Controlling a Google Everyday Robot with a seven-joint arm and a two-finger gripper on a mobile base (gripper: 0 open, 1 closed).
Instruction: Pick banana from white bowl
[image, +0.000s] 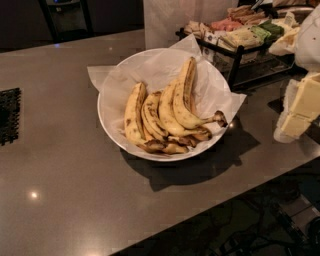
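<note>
Cream-coloured and blocky, the gripper hangs at the view's 3 o'clock edge, well apart from the white bowl; it is parted wide and has hold of nothing. At its 9 o'clock the banana lies in the bowl atop shorter bananas, dark stem toward the rim's 3 o'clock side. Bare grey counter spreads from the bowl's 7 to 9 o'clock, a black rack crowds 1 o'clock, and the counter's front edge passes near 5 o'clock.
</note>
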